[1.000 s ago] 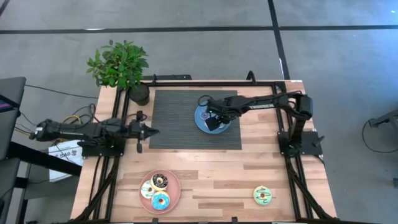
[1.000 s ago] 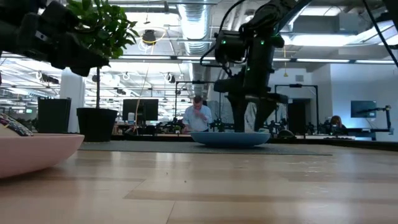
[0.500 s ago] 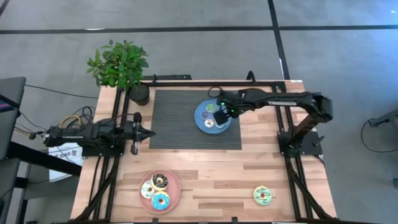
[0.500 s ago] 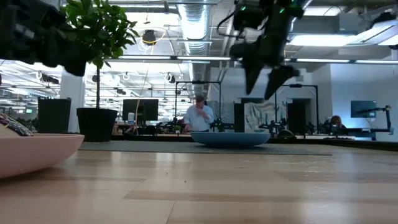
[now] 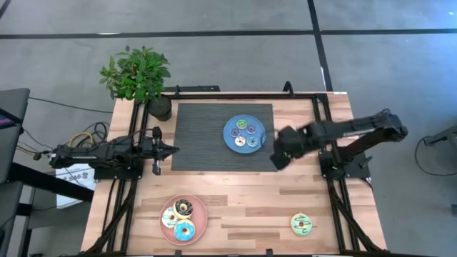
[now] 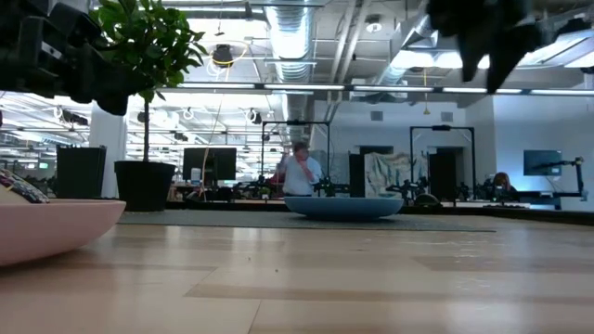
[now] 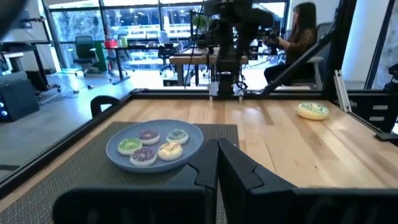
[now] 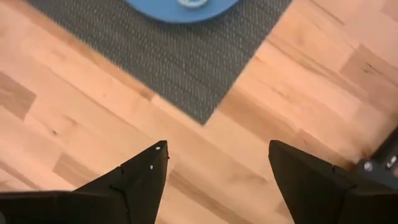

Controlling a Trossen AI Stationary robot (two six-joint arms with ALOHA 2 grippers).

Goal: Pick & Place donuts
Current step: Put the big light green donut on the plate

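Right gripper (image 5: 280, 158): over the wood surface (image 5: 285, 193) just off the near-right corner of the dark ribbed mat (image 5: 207, 143); jaws spread wide, nothing betw. them, touching nothing (right wrist view: fingers (image 8: 134, 177) well apart, bare wood below).
Left gripper (image 5: 173, 150): at the mat's left edge, arm lying level; jaws closed together, empty (left wrist view: fingers (image 7: 239, 171) meet, nothing held).
Small donuts (image 5: 245, 133): five, on the blue plate (image 5: 230, 136) on the mat's right part; green, purple, cream, teal seen from left wrist (image 7: 152, 144).
Large donuts, plate (image 5: 180, 217): three on the pink plate (image 5: 201, 223), near-left of surface – dark brown, white, blue icing.
Large donut, green icing (image 5: 303, 224): alone on bare wood, near-right.
Potted plant (image 5: 139, 75): far-left corner.
Writing: none legible.
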